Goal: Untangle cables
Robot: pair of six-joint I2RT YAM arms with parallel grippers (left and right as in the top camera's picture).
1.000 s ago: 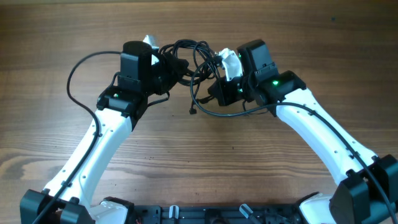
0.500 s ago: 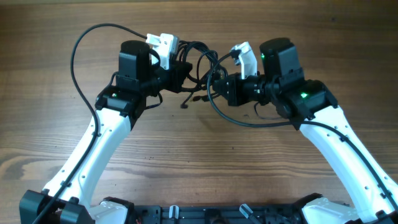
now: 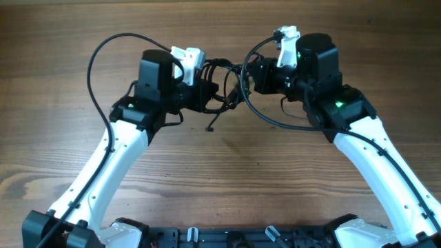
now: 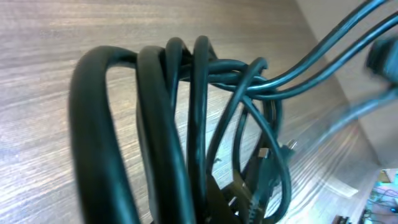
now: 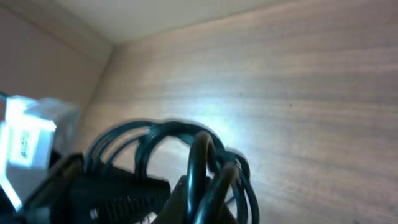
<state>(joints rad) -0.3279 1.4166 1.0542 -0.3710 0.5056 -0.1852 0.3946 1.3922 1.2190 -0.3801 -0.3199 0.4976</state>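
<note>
The cables (image 3: 226, 81) are a tangle of thin black loops stretched between my two grippers near the far middle of the table. My left gripper (image 3: 209, 91) is shut on the bundle's left side and my right gripper (image 3: 249, 74) is shut on its right side. One plug end (image 3: 210, 127) hangs down from the bundle toward the wood. In the left wrist view the cables (image 4: 155, 124) fill the frame as several loops, pinched in the left gripper (image 4: 242, 202). In the right wrist view the cables (image 5: 199, 155) rise out of the right gripper (image 5: 208, 208).
The wooden table (image 3: 220, 179) lies under both arms. A thick black arm wire (image 3: 96, 62) arcs out left of the left arm, and another arm wire (image 3: 265, 117) loops below the right gripper. The left gripper's black body (image 5: 106, 193) shows at the right wrist view's left edge.
The left gripper has moved slightly toward the near edge and the right one toward the far edge, the right one also swinging right and turning. The bundle has been drawn out between them, and the dangling plug end has shifted.
</note>
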